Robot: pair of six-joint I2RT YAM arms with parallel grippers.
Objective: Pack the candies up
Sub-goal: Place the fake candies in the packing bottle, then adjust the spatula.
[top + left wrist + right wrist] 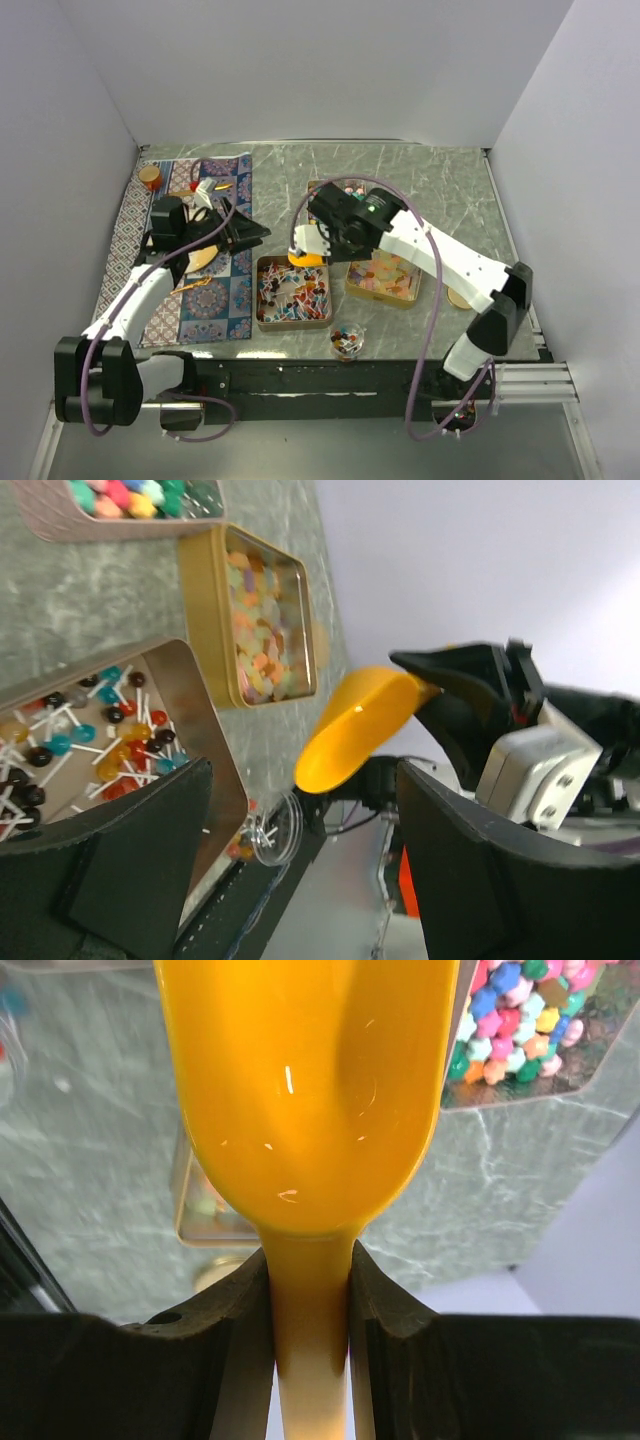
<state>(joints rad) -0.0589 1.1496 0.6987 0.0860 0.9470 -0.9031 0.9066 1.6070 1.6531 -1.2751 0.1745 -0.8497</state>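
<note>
Three kinds of candies lie in open tins on the grey table (450,190). The red, blue and dark lollipops are in the near tin (259,295), the translucent squares (383,278) in the right tin (383,302), and the bright round ones (510,1010) in the far tin (315,186). A clear cup (346,342) at the near edge holds a few more. The right gripper (310,1290) is clamped on the handle of a yellow scoop (310,1090), above the near tin's far rim. The left gripper (300,880) has its jaws wide apart and empty, over the edge of the patterned mat (215,300).
</note>
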